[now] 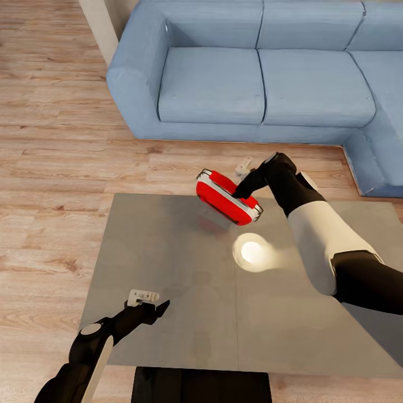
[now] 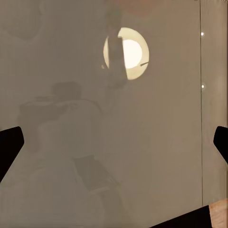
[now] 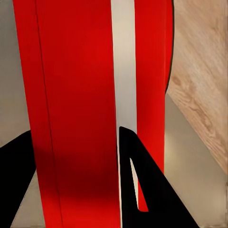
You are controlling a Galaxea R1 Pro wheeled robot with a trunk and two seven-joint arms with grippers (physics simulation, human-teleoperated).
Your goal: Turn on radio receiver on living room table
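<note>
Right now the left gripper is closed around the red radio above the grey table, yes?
Not quite: it is the right gripper, not the left, that holds the red radio above the grey table. The head view shows this; the left gripper hovers elsewhere over the table, holding nothing.

Glossy grey table (image 1: 168, 252) on wood floor (image 1: 50, 168); red radio (image 1: 226, 197) tilted near far edge, right of centre.
</note>
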